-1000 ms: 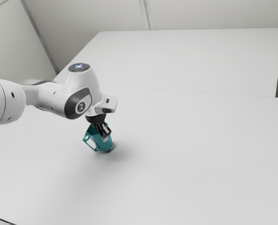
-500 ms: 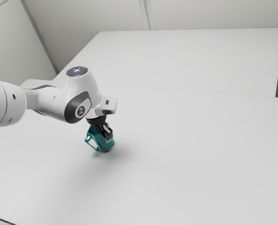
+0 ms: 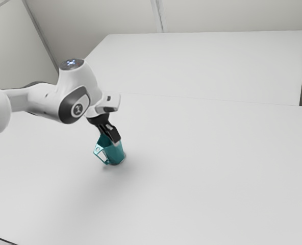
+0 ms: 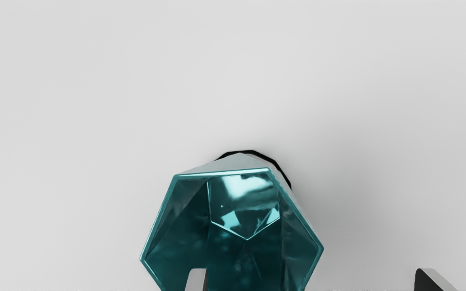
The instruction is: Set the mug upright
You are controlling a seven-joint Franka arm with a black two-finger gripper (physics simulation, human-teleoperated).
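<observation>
A shiny blue-green mug (image 4: pixel 233 226) sits low in the middle, its big mouth showing. Two fingers (image 4: pixel 433 281) are wide apart: one overlaps the mug, one is at the lower right.

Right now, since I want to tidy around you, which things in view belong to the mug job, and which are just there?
For the job:
teal faceted mug with a handle
my black two-finger gripper, open at the mug

Just there:
flat white table, support only
pale grey wall behind
</observation>
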